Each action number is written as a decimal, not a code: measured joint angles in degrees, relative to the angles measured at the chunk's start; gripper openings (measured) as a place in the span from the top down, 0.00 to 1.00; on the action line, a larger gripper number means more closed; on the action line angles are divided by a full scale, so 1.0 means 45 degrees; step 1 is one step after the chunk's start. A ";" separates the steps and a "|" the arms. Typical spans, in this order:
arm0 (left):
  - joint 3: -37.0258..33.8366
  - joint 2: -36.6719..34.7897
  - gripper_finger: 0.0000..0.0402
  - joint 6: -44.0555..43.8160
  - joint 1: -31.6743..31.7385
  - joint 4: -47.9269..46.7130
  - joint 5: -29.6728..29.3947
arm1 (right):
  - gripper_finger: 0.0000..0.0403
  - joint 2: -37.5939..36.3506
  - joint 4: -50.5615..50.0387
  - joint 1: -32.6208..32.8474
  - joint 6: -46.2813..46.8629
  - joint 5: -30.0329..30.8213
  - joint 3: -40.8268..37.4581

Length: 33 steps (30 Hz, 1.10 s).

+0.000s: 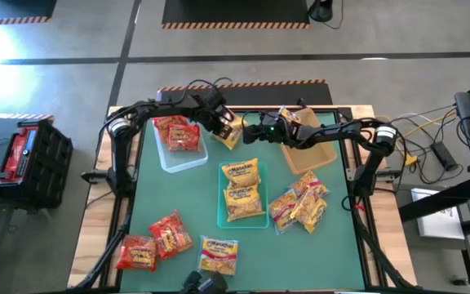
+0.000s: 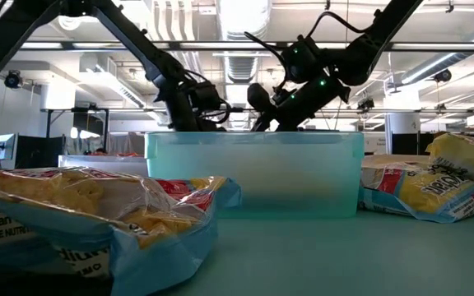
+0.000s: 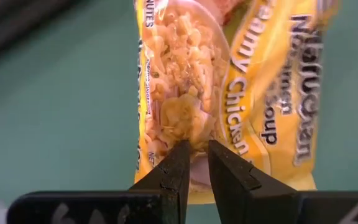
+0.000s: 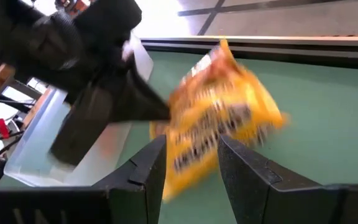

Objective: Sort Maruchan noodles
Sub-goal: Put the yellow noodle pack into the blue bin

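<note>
**Over the mat's far middle: yellow packet between two grippers**

Between the clear bin (image 1: 178,155) and the tan bin (image 1: 312,151), the left gripper (image 3: 194,155) pinches a yellow packet (image 3: 229,81) at its edge, fingers nearly together. Print on it reads "Creamy Chicken", "Ramen" and "Soup"; the brand line is stretched and hard to read. The right gripper (image 4: 191,162) faces it from the other side, at the packet's free end; contact cannot be told.

Sorted so far: red packets (image 1: 176,132) in the clear bin, "Maruchan" yellow packets (image 1: 242,189) in the teal bin (image 1: 222,214).

Loose on the mat: a yellow-pink heap (image 1: 299,206) on the right, two red packets (image 1: 152,243) and one yellow (image 1: 219,253) near the front edge.

Open mat lies left of the teal bin.
</note>
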 joint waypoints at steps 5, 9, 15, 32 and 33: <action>-0.0030 -0.0010 0.90 -0.0263 -0.0835 0.0226 0.2191 | 0.67 -0.0001 0.0000 0.0000 -0.0005 -0.0039 0.0004; 0.0029 -0.0015 0.90 -0.0542 -0.1344 0.0861 0.2712 | 0.67 -0.0005 -0.0009 -0.0002 -0.0010 -0.0265 0.0000; 0.0783 -0.0027 0.90 0.0214 -0.0952 0.1327 0.2195 | 0.67 -0.0005 -0.0928 0.0000 -0.0160 -0.1857 0.0002; 0.0933 0.0540 0.90 0.3680 -0.0888 0.0202 0.2192 | 0.67 -0.0029 -0.4789 0.0034 -0.1559 -0.2465 0.0005; 0.0933 0.0595 0.90 0.3648 -0.0886 0.0200 0.2186 | 0.67 -0.0024 -0.4782 0.0034 -0.1549 -0.2451 0.0005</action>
